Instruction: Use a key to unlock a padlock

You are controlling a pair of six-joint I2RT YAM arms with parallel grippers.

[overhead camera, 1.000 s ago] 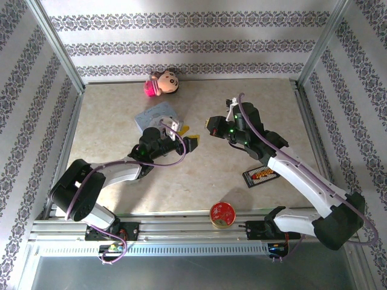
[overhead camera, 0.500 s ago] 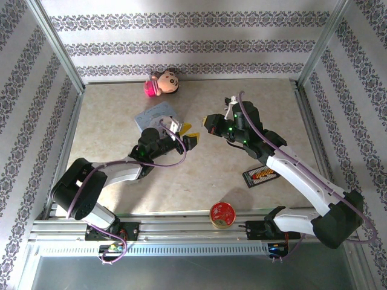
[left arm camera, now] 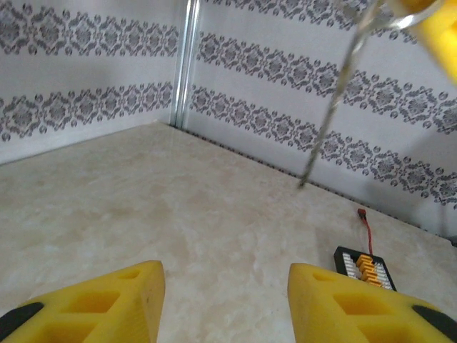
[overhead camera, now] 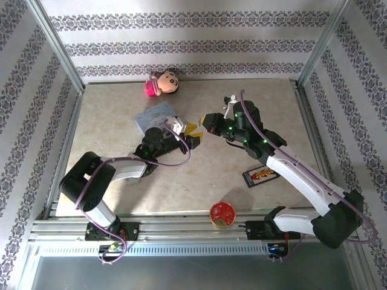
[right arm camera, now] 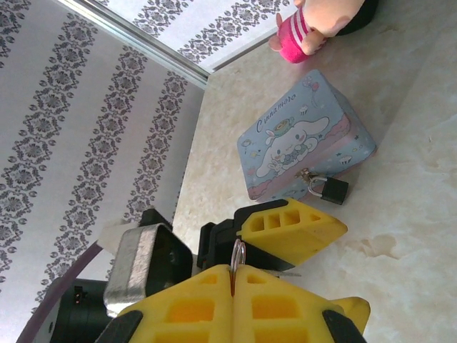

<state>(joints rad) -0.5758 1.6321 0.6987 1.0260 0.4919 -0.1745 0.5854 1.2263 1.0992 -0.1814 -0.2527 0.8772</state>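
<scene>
— Marbled tabletop [overhead camera: 199, 181], patterned wallpaper on every side. How far along is the job?

— Hardly begun, by my reckoning. The padlock [right arm camera: 330, 189] hangs on the clasp of the pale blue box [right arm camera: 300, 136], lying on the table against the box's front edge. Its loop looks closed, and nothing has gone into it yet.

— Who has the key [right arm camera: 236, 257]?

— The right gripper [right arm camera: 232, 277] is clenched. A small metal ring and a sliver of metal poke out between its fingers, and I take that to be the key. In the left wrist view a thin metal strip [left arm camera: 332, 107] hangs down from above. It is blurred, but it is probably the same piece.

— And the left gripper [left arm camera: 225, 289]?

— Its fingers stand apart with nothing between them. From above it sits just beside the right gripper, over the table in front of the box.

— Where is the lock relative to them?

— Seen from the right wrist, it lies beyond the left gripper's yellow finger [right arm camera: 285, 229]. That finger stands between the clenched pair and the lock. The lock is near but apart, and neither gripper touches it.

— So what remains?

— Nearly all of it. The key has to reach the keyhole, go in and turn, and the loop has to spring free. The lock will probably need steadying too.
</scene>
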